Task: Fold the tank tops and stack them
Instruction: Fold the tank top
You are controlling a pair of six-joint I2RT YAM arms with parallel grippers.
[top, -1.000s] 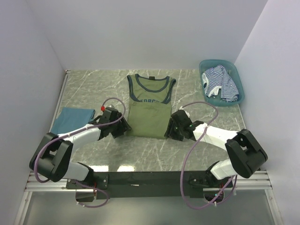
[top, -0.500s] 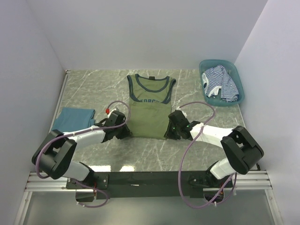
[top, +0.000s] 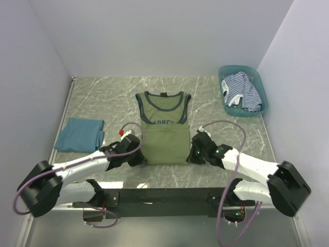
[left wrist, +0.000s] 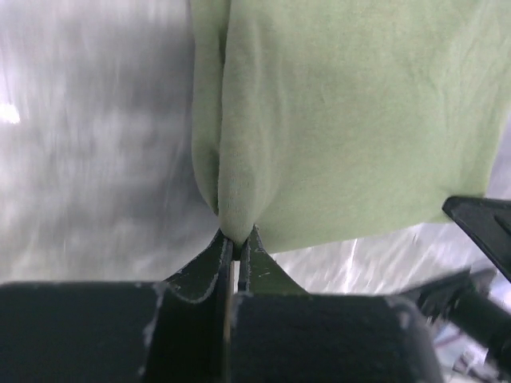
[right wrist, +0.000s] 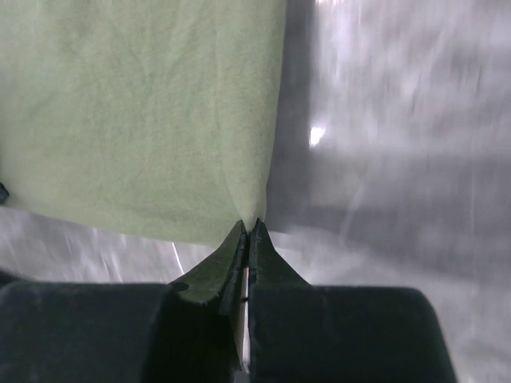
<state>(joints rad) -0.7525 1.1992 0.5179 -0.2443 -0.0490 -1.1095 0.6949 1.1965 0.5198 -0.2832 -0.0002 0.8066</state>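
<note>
left gripper (left wrist: 236, 235) n right gripper (right wrist: 250, 227) each pinching a btm corner of the olive tank top (top: 163, 144), mid frame. teal top (top: 79, 135) at left, striped top (top: 241, 92) upper right.

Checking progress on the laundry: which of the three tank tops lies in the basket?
The navy-and-white striped tank top, bunched in the teal basket at far right. The olive-green top lies mid-table; the teal-blue top sits folded at left.
</note>
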